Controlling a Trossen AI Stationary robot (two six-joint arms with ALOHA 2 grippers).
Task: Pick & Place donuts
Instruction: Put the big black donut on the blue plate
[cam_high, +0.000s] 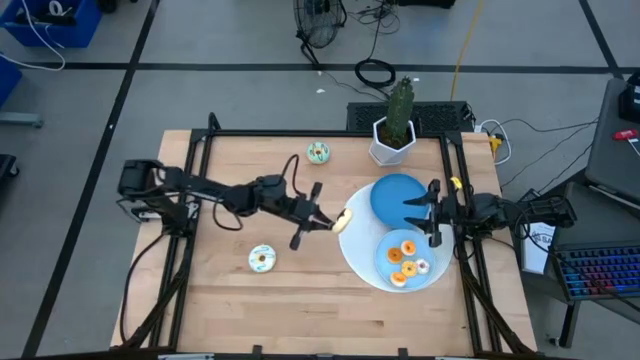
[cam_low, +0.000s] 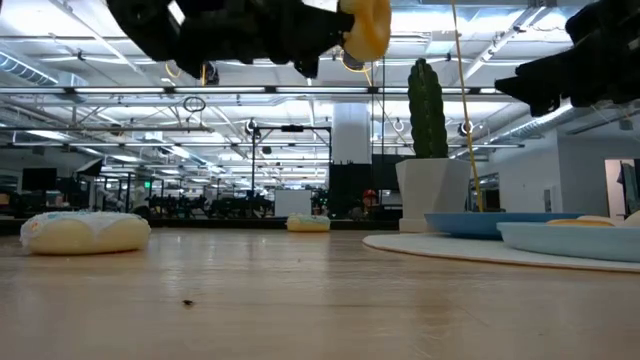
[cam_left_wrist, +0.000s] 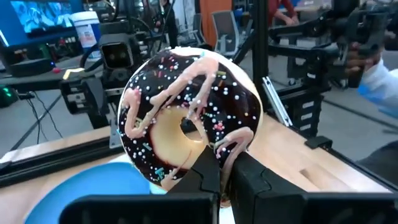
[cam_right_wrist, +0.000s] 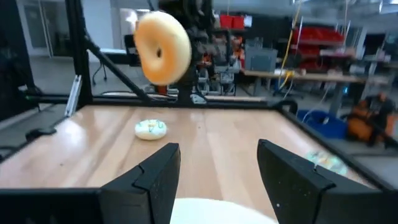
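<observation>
The left tool (cam_high: 326, 222) is clamped on a chocolate donut's (cam_left_wrist: 189, 115) rim, holding it upright above the worktop (cam_high: 250, 300), just beside the white disc (cam_high: 360, 262). It looks light and stiff; an edge pinch suits. The right tool (cam_high: 432, 212), fingers apart, waits over the disc.

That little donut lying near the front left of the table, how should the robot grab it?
The white-iced donut lies flat on the table, hole up. Probably best from straight above, tool open, fingers pinching across one side of the ring, one finger in the hole.
</observation>
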